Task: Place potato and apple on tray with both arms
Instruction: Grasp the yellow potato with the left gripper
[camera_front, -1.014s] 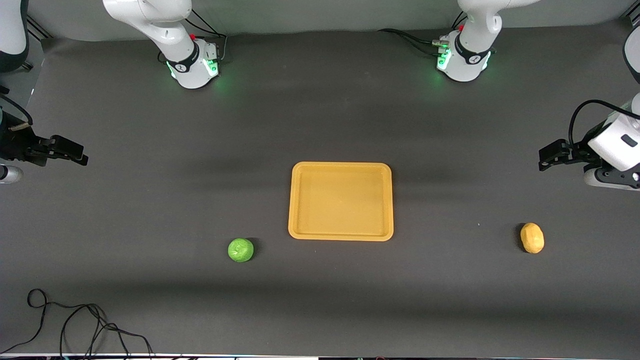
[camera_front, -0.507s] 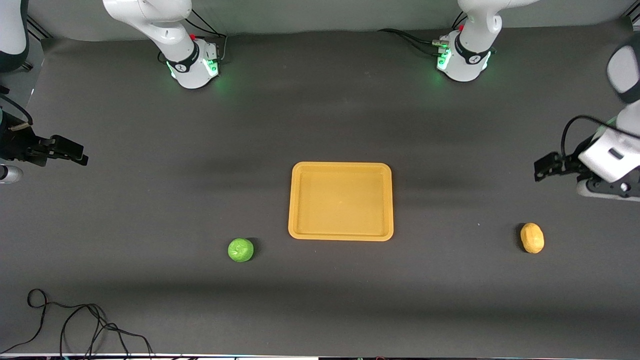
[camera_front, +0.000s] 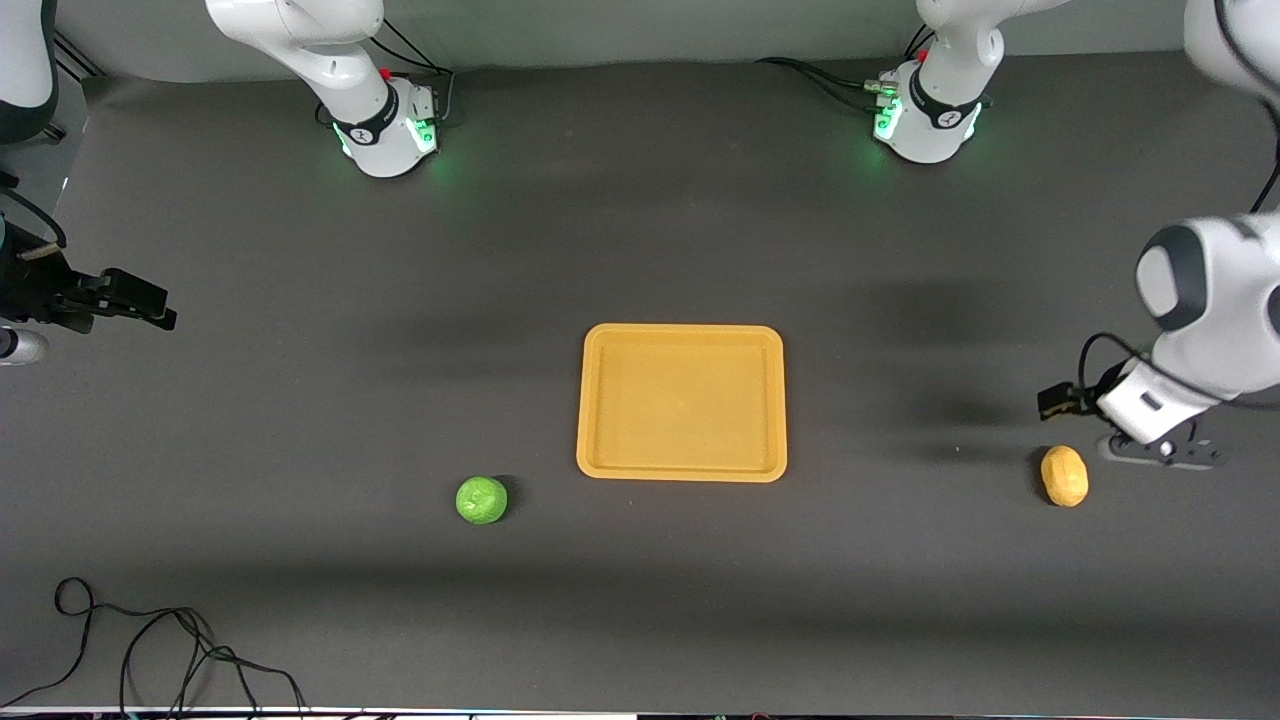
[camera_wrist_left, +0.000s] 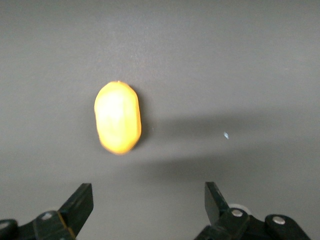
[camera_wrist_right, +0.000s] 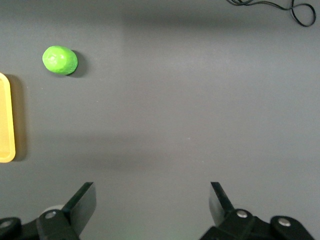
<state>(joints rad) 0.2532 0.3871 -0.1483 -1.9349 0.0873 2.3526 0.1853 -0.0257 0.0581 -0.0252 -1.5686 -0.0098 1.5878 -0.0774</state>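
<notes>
The orange-yellow tray (camera_front: 682, 470) lies empty mid-table. The green apple (camera_front: 481, 499) sits on the mat toward the right arm's end, a little nearer the front camera than the tray; it also shows in the right wrist view (camera_wrist_right: 60, 60). The yellow-orange potato (camera_front: 1064, 475) lies toward the left arm's end and shows in the left wrist view (camera_wrist_left: 117, 124). My left gripper (camera_front: 1062, 400) hangs open over the mat just beside the potato (camera_wrist_left: 148, 200). My right gripper (camera_front: 150, 305) is open and empty at the right arm's end of the table (camera_wrist_right: 152, 200).
A loose black cable (camera_front: 150, 640) lies at the table's front corner at the right arm's end. The two green-lit bases (camera_front: 385, 130) stand along the back edge. The dark mat (camera_front: 850, 600) is bare around the tray.
My left arm has swung down and toward the front camera, bringing its gripper from beside the table's end to just by the potato. The right arm has not moved.
</notes>
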